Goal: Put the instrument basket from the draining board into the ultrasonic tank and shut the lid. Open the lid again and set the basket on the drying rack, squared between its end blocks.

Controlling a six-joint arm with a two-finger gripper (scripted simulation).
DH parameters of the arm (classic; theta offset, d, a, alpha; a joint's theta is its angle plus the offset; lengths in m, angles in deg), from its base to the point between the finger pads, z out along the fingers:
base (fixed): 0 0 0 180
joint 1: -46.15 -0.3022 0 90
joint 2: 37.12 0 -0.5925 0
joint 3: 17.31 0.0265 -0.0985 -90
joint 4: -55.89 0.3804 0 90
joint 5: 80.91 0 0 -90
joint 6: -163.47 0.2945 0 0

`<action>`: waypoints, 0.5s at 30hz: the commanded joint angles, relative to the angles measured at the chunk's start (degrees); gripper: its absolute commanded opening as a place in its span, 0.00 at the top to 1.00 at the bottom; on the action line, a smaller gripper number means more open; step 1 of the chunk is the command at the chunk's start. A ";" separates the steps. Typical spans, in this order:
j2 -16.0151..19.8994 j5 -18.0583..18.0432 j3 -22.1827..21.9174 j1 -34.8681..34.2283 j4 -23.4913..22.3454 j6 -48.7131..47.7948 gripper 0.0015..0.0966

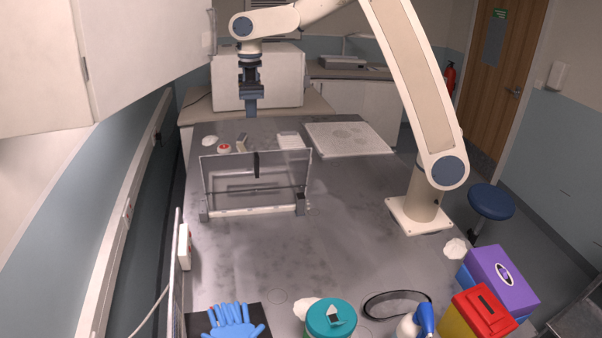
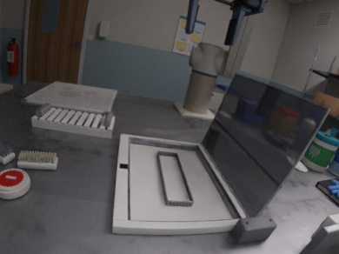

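My gripper (image 1: 251, 110) (image 2: 212, 27) hangs open and empty, high above the far side of the ultrasonic tank (image 2: 174, 187). The grey instrument basket (image 2: 174, 177), a long narrow frame, lies flat on the tank's floor. The tank's transparent lid (image 1: 255, 178) (image 2: 263, 139) stands raised on its hinge, with a dark handle (image 1: 256, 165) at its top edge. The slatted drying rack (image 1: 291, 140) (image 2: 74, 120) sits beyond the tank with a grey block at each end and nothing on it. The perforated draining board (image 1: 347, 138) (image 2: 71, 94) lies next to the rack.
The arm's base (image 1: 418, 210) stands right of the tank. A scrub brush (image 2: 37, 159), a red timer (image 2: 13, 182) and a white wad (image 1: 209, 140) lie near the rack. Sharps boxes (image 1: 492, 294), a wipes tub (image 1: 331, 320) and blue gloves (image 1: 232, 321) crowd the near edge.
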 commanded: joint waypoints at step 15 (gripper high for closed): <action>0.95 -2.70 1.70 0.07 -0.01 -0.04 0.14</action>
